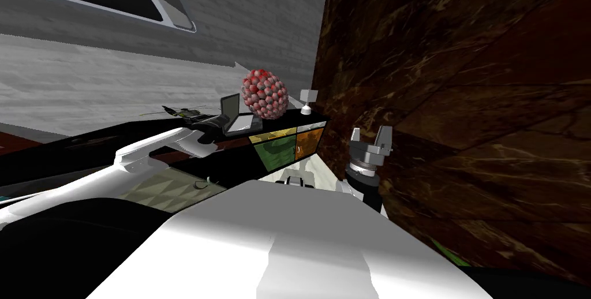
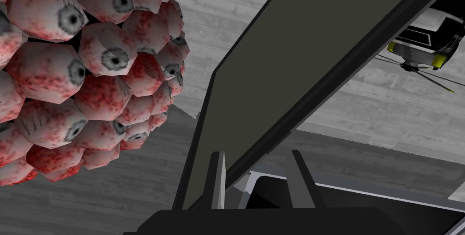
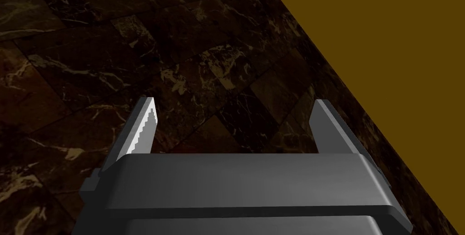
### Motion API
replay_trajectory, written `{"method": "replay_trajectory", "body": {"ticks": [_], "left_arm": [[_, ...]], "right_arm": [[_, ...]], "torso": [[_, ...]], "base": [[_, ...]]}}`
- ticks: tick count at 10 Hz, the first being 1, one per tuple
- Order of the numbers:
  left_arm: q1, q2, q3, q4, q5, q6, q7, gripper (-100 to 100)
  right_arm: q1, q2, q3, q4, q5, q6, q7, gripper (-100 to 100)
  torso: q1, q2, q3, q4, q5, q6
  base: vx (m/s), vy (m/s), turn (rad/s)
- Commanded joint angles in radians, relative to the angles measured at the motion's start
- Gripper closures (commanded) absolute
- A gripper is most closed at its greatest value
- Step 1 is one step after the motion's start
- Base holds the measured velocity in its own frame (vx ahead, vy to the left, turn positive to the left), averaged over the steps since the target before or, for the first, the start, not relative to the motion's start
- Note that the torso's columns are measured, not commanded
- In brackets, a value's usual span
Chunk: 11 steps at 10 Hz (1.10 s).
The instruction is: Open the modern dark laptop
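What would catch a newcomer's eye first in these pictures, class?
The ball of bloodshot eyeballs, on the dark cabinet right beside the laptop. Next, the laptop's lid, already raised, with the left gripper open at its edge. On the right a dark marbled wall looms, the right gripper open in front of it.

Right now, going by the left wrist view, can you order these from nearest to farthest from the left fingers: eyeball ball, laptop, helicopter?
1. laptop: its lid sits just beyond the left fingers.
2. eyeball ball: beside the lid.
3. helicopter: beyond the lid, farthest.
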Motion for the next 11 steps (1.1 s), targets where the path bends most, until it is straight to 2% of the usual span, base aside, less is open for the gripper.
{"method": "replay_trajectory", "body": {"ticks": [1, 3, 4, 6, 7, 8, 9, 10, 11], "left_arm": [[-0.004, 0.002, -0.016, 0.061, -0.031, -0.007, -0.022, 100], [-0.008, 0.009, -0.032, 0.126, -0.070, -0.007, -0.057, 100], [-0.008, 0.009, -0.032, 0.134, -0.070, -0.007, -0.057, 100], [-0.011, 0.017, -0.048, 0.201, -0.109, -0.007, -0.091, 100], [-0.011, 0.017, -0.048, 0.208, -0.109, -0.007, -0.091, 100], [-0.013, 0.020, -0.056, 0.245, -0.129, -0.007, -0.108, 100], [-0.015, 0.025, -0.047, 0.229, -0.117, 0.002, -0.102, 100], [0.010, 0.029, -0.075, 0.235, -0.169, 0.015, -0.125, 100], [0.022, 0.030, -0.090, 0.236, -0.194, 0.020, -0.135, 100]], "right_arm": [[0.000, 0.000, 0.000, 0.000, 0.000, 0.000, 0.000, 0], [0.000, 0.000, 0.000, 0.000, 0.000, 0.000, 0.000, 0], [0.000, 0.000, 0.000, 0.000, 0.000, 0.000, 0.000, 0], [0.000, 0.000, 0.000, 0.000, 0.000, 0.000, 0.000, 0], [0.000, 0.000, 0.000, 0.000, 0.000, 0.000, 0.000, 0], [0.000, 0.000, 0.000, 0.000, 0.000, 0.000, 0.000, 0], [0.000, 0.000, 0.000, 0.000, 0.000, 0.000, 0.000, 0], [0.000, 0.000, 0.000, 0.000, 0.000, 0.000, 0.000, 0], [0.000, 0.000, 0.000, 0.000, 0.000, 0.000, 0.000, 0]], "torso": [[0.001, -0.001, -0.001, -0.001, 0.000, 0.002], [0.001, -0.002, -0.001, -0.002, 0.001, 0.002], [0.000, -0.003, -0.002, -0.003, 0.001, 0.005], [0.002, -0.003, -0.002, -0.002, 0.002, 0.002], [0.000, -0.003, -0.002, -0.003, 0.001, 0.005], [0.000, -0.003, -0.001, -0.002, 0.002, 0.002], [0.000, -0.003, -0.001, -0.003, 0.002, 0.005], [-0.001, -0.002, -0.001, -0.002, 0.001, 0.001], [0.000, -0.002, 0.000, -0.002, 0.002, 0.000]], "base": [[-0.073, -0.028, -0.137], [-0.088, -0.038, -0.288], [-0.084, -0.030, -0.123], [-0.078, -0.053, -0.249], [-0.077, -0.041, -0.135], [-0.068, -0.039, -0.185], [-0.041, -0.012, -0.029], [0.018, 0.001, -0.035], [0.030, -0.005, -0.055]]}}
